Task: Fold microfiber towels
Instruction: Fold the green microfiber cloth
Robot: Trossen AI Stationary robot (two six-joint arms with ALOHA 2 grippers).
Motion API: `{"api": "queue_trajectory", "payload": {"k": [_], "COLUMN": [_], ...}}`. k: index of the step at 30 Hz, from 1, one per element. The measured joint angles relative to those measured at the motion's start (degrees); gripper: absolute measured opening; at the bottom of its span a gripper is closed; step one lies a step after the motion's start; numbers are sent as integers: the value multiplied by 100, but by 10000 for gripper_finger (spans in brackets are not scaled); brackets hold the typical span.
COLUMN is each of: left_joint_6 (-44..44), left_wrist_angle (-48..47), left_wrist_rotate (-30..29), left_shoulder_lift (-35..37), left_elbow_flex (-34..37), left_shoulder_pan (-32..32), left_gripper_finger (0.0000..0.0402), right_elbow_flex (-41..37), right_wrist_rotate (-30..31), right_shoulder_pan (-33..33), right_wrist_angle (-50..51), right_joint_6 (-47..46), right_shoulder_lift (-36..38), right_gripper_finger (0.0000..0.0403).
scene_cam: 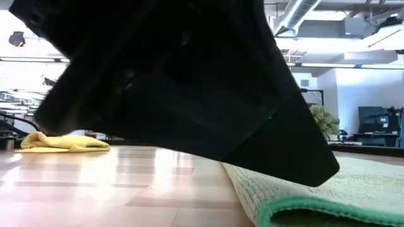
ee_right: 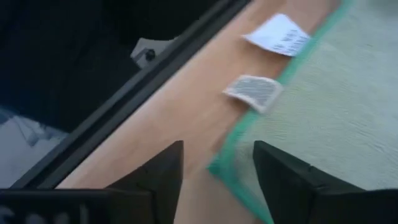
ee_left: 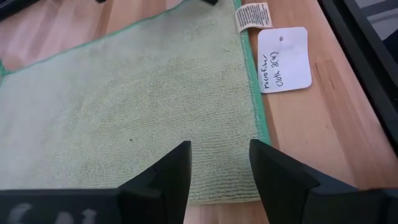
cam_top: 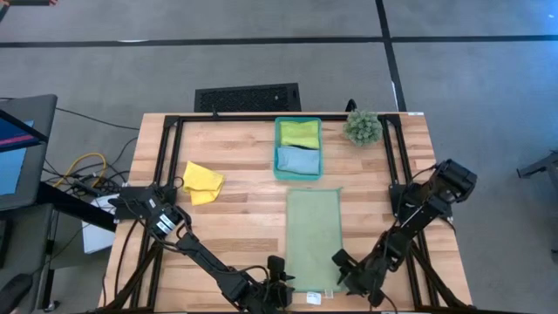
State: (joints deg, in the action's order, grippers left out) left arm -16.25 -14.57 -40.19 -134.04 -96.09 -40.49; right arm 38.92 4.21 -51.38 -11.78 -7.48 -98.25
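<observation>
The pale green towel (cam_top: 313, 237) lies flat at the table's six o'clock. The left gripper (ee_left: 219, 163) and right gripper (ee_right: 217, 163) both stand partly open and empty at its near corners. If either pinches only the edge trim, the corner could slip and the fold go crooked.

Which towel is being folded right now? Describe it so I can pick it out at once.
Start at the teal bin at the table's far middle. Directly in front of it lies the pale green towel, reaching toward the near edge. Unlike the crumpled yellow towel and the two binned towels, it lies flat as a long rectangle with a darker green hem.
</observation>
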Motion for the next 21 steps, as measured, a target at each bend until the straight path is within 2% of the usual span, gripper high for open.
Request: {"api": "queue_trajectory", "payload": {"k": [3, 7, 12, 18, 21], "left_joint_6": [-6, -15, -2, 10, 81], "left_wrist_angle": [9, 21, 136, 190, 249], "left_wrist_rotate": [27, 33, 10, -147, -130], "left_shoulder_lift": [-2, -4, -7, -7, -7], "left_elbow_flex": [0, 0, 0, 0, 0], "left_shoulder_pan": [0, 0, 0, -2, 0], "left_gripper_finger": [155, 154, 154, 163, 180], "right_elbow_flex": [2, 12, 34, 11, -9], "right_wrist_rotate": [65, 290, 235, 343, 510], "right_shoulder_pan": [-130, -138, 28, 51, 80], "right_wrist_angle": [-53, -93, -140, 546, 939], "right_joint_6": [234, 333, 343, 25, -233], "right_shoulder_lift": [-88, -261, -351, 20, 338], "right_gripper_finger": [224, 207, 139, 24, 14]}}
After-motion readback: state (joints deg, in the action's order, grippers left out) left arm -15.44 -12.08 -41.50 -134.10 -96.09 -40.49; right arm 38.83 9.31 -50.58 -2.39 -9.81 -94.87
